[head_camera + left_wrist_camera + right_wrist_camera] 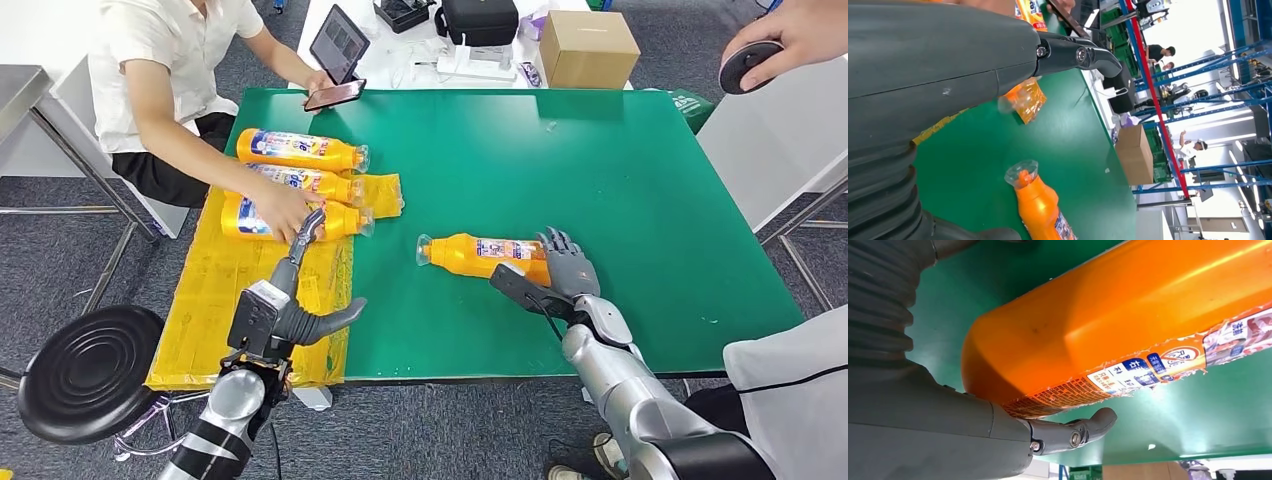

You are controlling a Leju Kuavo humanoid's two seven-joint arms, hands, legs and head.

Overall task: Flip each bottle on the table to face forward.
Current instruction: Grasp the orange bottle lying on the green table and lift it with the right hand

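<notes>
An orange bottle (pixel 478 255) lies on its side mid-table on the green table (pixel 600 170), cap pointing left, label up. My right hand (pixel 568 268) is at its base, fingers spread past the far side and thumb along the near side. In the right wrist view a finger is at the bottle (pixel 1123 325) by its label. Three more orange bottles (pixel 300 150) lie on a yellow sheet (pixel 250 300) at the left. A person's hand (pixel 283 208) rests on the nearest one. My left hand (pixel 297 300) hovers over the sheet, fingers apart, holding nothing.
A person sits at the far left beside a phone (pixel 335 95) and a tablet (pixel 340 40). A cardboard box (pixel 588 48) and a black bag (pixel 480 20) stand behind the table. Another person stands at the right. A black stool (pixel 90 370) is near left.
</notes>
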